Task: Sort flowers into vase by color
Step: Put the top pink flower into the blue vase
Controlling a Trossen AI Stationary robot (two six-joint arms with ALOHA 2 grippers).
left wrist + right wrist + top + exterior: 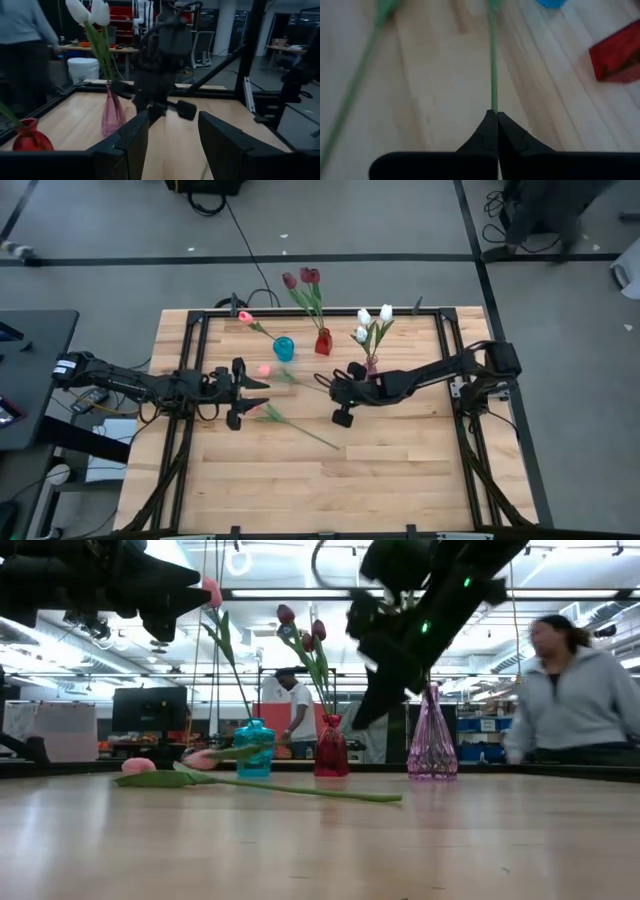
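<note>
right wrist view: right tool (496, 116) clamped on a green tulip stem (493, 65); left tool (172, 132) apart.

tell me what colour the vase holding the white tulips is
Pale pink-purple vase, clearest in the low view.

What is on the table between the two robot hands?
In the high view, pink tulips are between the left gripper and the right gripper, whose fingers pinch one green stem.

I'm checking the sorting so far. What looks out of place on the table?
One pink tulip lies flat on the table instead of standing in the blue vase. The right gripper is shut on one thin green stem. Every vase stands upright.
</note>
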